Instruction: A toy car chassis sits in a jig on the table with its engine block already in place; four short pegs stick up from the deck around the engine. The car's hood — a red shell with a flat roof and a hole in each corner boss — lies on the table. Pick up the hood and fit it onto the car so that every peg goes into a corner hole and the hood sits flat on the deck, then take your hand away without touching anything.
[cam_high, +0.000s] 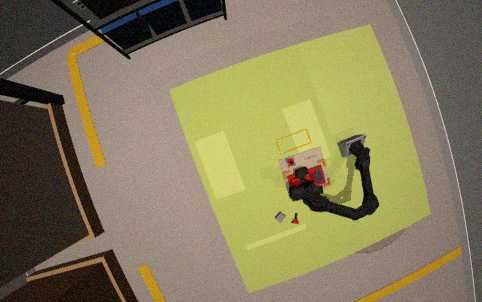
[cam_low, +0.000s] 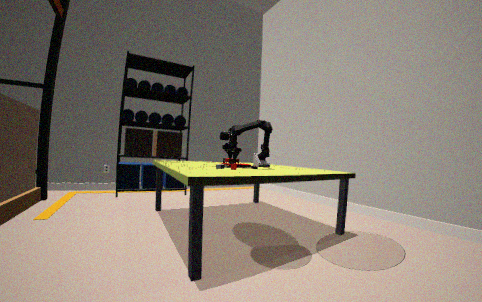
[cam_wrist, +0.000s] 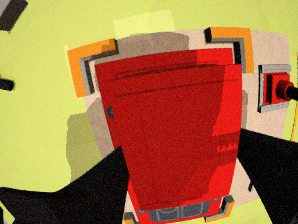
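My gripper (cam_wrist: 180, 142) is shut on the hood (cam_wrist: 170, 120), a red shell with a flat roof, with one black finger at each long side. The hood is over the car chassis (cam_wrist: 177, 212) (cam_high: 318, 175), whose grey grille end shows at the bottom of the wrist view. The chassis sits in the jig (cam_wrist: 251, 40) (cam_high: 311, 157), between orange and grey corner brackets. The hood looks roughly in line with the chassis. The pegs, the corner holes and the engine block are hidden, and I cannot tell whether the hood touches the deck.
A red block with a black stem (cam_wrist: 275, 89) (cam_high: 290, 161) sits in a grey-edged holder on the jig plate. A grey block (cam_high: 280, 217) (cam_wrist: 13, 13) and a small red-and-black piece (cam_high: 295, 219) lie beside the jig. An orange outline (cam_high: 277, 145) is on the table.
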